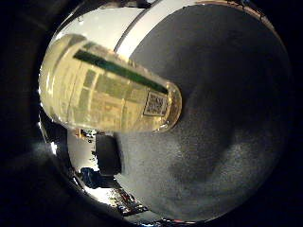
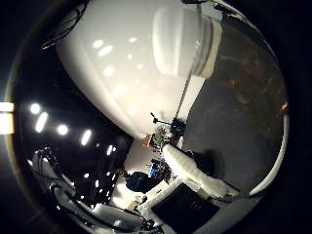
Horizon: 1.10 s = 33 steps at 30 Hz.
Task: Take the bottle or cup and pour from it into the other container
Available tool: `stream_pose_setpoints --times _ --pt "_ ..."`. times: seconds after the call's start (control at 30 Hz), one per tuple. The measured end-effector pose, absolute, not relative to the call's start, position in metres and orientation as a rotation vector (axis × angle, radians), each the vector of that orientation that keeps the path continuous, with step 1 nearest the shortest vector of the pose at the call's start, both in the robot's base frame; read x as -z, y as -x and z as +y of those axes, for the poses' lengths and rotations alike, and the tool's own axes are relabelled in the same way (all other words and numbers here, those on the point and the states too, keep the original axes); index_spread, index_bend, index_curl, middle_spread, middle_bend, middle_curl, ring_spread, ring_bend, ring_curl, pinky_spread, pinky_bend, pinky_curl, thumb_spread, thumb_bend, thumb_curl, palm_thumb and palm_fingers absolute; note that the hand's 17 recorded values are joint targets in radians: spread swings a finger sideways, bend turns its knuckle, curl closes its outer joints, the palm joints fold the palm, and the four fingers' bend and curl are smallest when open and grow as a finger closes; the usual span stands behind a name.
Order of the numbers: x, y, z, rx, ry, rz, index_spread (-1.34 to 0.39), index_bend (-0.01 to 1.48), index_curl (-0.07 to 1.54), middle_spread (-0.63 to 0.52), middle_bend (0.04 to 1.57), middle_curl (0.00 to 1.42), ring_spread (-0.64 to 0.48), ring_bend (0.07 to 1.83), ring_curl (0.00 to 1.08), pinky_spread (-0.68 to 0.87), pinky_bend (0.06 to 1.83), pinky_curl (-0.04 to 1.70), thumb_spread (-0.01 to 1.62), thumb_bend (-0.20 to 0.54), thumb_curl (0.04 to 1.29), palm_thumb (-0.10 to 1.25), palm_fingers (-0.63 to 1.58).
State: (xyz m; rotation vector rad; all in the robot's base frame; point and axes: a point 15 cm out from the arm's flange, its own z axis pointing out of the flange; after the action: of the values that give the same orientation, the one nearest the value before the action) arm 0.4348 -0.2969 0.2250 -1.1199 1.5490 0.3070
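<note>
Close against the palm lies a bottle (image 1: 111, 92), white cap (image 2: 183, 41) on; whether the hand's fingers clasp it I cannot tell.

Both cameras sit on the palm of the hand (image 2: 195, 178) and look outward. The little finger side view faces a pale yellowish bottle (image 1: 106, 94) very close up (it fills much of that view), with the dark grey desk (image 1: 222, 118) spread behind it. The thumb side view looks more toward the room, past a white cap (image 2: 183, 41) held near the lens. The two views share the grey desk surface and the bright white wall (image 2: 122, 68) beyond its edge.
</note>
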Motion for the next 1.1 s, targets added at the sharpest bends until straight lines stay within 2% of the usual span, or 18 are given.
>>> stream_pose_setpoints --times 0.4,0.57,0.7,0.83,0.97,1.0,1.1 --pt "-0.217 -0.434 -0.283 -0.339 1.116 1.546 -0.18 0.16 0.29 0.03 0.36 0.35 0.12 0.57 0.22 0.42 0.8 -0.01 0.96 -0.027 0.32 0.59 0.24" --pt "-0.216 -0.434 -0.282 -0.338 1.119 1.542 -0.2 0.18 0.31 0.0 0.39 0.36 0.05 0.64 0.22 0.39 0.76 -0.01 0.97 -0.022 0.33 0.63 0.37" --pt "-0.215 -0.434 -0.281 -0.338 1.121 1.539 -0.21 0.18 0.33 -0.04 0.46 0.38 -0.02 0.77 0.24 0.32 0.71 -0.02 0.98 -0.022 0.33 0.65 0.51" --pt "-0.212 -0.436 -0.279 -0.348 1.124 1.537 -0.26 0.21 0.37 -0.1 0.58 0.43 -0.09 0.91 0.27 0.15 0.74 -0.02 0.98 -0.015 0.37 0.72 0.77" --pt "-0.21 -0.438 -0.275 -0.367 1.12 1.538 -0.31 0.23 0.42 -0.12 0.66 0.47 -0.12 0.96 0.3 -0.08 0.94 0.0 0.95 -0.019 0.42 0.79 1.05" --pt "-0.21 -0.438 -0.273 -0.373 1.119 1.537 -0.31 0.25 0.44 -0.12 0.68 0.49 -0.13 0.99 0.32 -0.15 1.0 0.01 0.94 -0.019 0.43 0.8 1.17" --pt "-0.206 -0.438 -0.27 -0.398 1.118 1.532 -0.32 0.39 0.52 -0.12 0.81 0.53 -0.13 1.03 0.36 -0.3 1.1 0.05 0.9 -0.023 0.45 0.83 1.29"
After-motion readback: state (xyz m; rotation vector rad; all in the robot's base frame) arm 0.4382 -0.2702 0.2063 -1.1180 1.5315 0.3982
